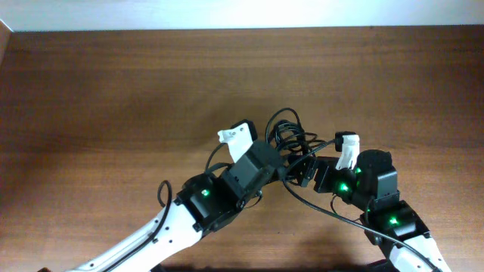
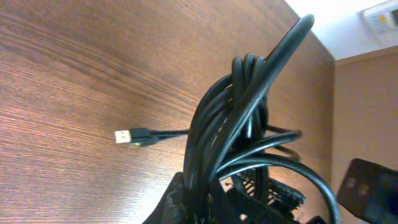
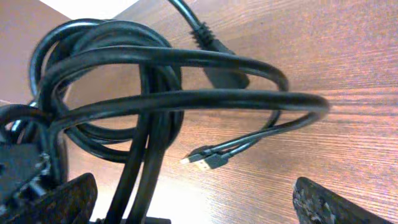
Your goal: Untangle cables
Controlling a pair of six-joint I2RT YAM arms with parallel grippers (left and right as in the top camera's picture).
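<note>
Looping into a thick black knot, the cables (image 1: 291, 140) sit bunched at mid-desk (image 1: 113, 91), between the two arms. Several glossy strands run together, crossed by wider loops. One large plug (image 2: 127, 136) is all black; two small plugs (image 3: 202, 160) sit side by side. At left, the left pincer (image 2: 202, 208) is clamped on the cables; the right pincer (image 3: 196, 208) gapes wide, strands passing between its fingers.

From above, the cables (image 1: 290, 136) are partly hidden under the left arm (image 1: 249, 170). The right fingers (image 3: 336, 208) are cut off at the bottom edge.
</note>
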